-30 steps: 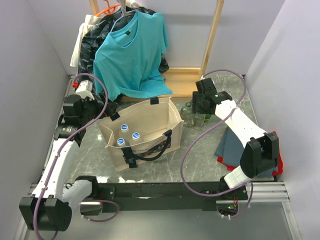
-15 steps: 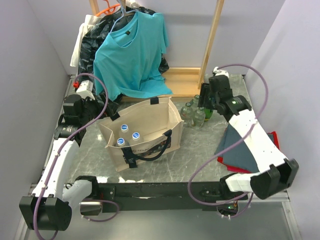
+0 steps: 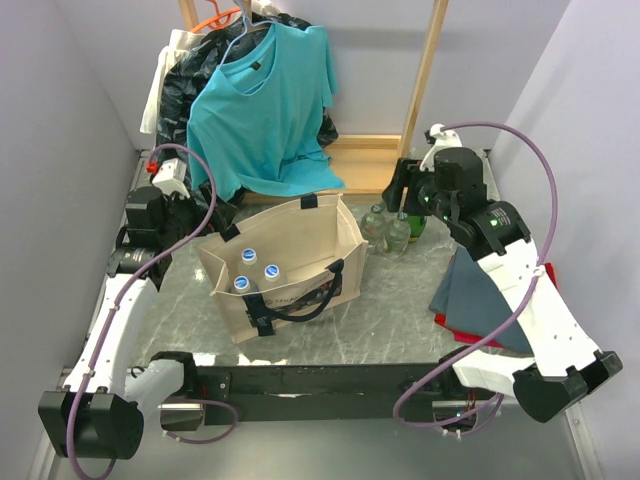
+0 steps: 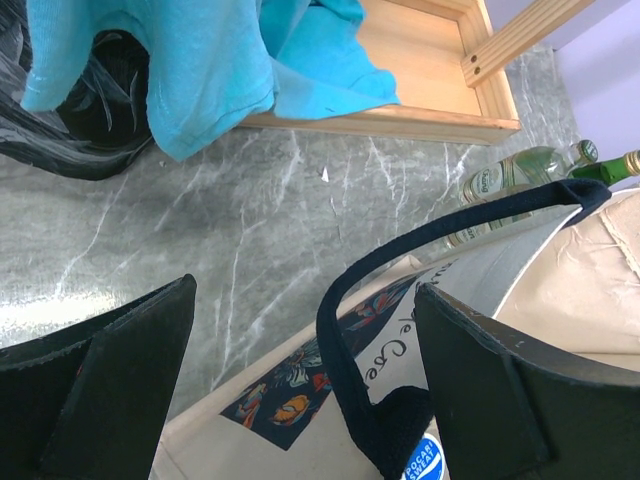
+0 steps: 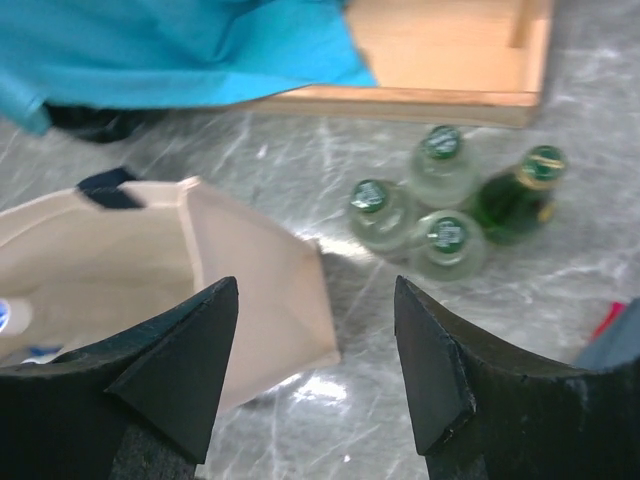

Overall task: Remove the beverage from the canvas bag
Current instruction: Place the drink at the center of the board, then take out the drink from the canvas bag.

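The beige canvas bag (image 3: pixel 300 250) stands open mid-table with black strap handles. Three white-capped beverage bottles (image 3: pixel 271 272) stand inside its left half. My left gripper (image 3: pixel 183 215) is open at the bag's far left corner. In the left wrist view its fingers (image 4: pixel 110 370) straddle the bag's strap (image 4: pixel 345 310) above the dark printed picture (image 4: pixel 290 395), without touching. A blue-labelled cap (image 4: pixel 425 462) shows below. My right gripper (image 3: pixel 405 188) is open and empty, raised above the bag's right end (image 5: pixel 250 270) and the table bottles.
Three clear glass bottles (image 3: pixel 385 228) and a green one (image 3: pixel 415 222) stand right of the bag; they also show in the right wrist view (image 5: pixel 445 240). A teal T-shirt (image 3: pixel 265 100), black plastic bag (image 3: pixel 185 75) and wooden rack (image 3: pixel 425 70) fill the back. Folded grey and red cloths (image 3: pixel 470 290) lie right.
My right arm has lifted away from the glass bottles and shifted slightly toward the back. The left arm has barely moved.
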{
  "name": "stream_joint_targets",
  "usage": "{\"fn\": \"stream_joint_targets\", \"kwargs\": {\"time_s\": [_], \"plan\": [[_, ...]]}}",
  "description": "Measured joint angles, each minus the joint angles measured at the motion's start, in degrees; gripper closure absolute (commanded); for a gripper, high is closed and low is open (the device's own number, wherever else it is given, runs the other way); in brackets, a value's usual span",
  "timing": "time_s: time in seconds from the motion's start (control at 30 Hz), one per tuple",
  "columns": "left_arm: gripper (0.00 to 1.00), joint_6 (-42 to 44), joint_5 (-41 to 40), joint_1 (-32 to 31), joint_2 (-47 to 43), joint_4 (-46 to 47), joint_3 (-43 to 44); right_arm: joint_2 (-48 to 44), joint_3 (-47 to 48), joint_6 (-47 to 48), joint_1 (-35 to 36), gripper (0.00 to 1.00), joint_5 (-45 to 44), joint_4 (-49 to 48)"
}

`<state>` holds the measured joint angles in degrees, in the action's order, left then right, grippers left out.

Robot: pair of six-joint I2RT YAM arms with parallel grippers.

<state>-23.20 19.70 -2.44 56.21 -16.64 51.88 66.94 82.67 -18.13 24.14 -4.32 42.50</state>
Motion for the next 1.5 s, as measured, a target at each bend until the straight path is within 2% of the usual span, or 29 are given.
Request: {"fn": "stream_joint_targets", "kwargs": {"time_s": [0.17, 0.4, 0.67, 0.83, 1.2, 1.5], "plan": [[0.04, 0.02, 0.0, 0.0, 0.0, -0.46, 0.0, 1.14, 2.73, 0.35, 4.11, 0.29, 0.2, 1.33], [0.04, 0.0, 0.0, 0.0, 0.0, -0.39, 0.0, 5.01, 8.28, 1.33, 13.88, 0.28, -3.82, 1.77], [0.04, -0.02, -0.02, 0.0, -0.46, -0.37, 0.0, 13.33, 16.48, 2.62, 22.38, 0.27, -6.14, 3.91], [0.04, -0.04, -0.02, 0.0, -0.87, -0.35, 0.0, 16.61, 17.16, 2.82, 26.93, 0.27, -6.45, 4.76], [0.04, -0.11, -0.07, 0.0, -1.99, -0.35, 0.0, 25.64, 21.7, 3.06, 32.61, 0.27, -5.01, 7.04], [0.04, -0.15, -0.11, 0.0, -3.52, -0.37, -0.11, 30.71, 22.51, 3.08, 34.42, 0.27, -3.93, 8.04]]}}
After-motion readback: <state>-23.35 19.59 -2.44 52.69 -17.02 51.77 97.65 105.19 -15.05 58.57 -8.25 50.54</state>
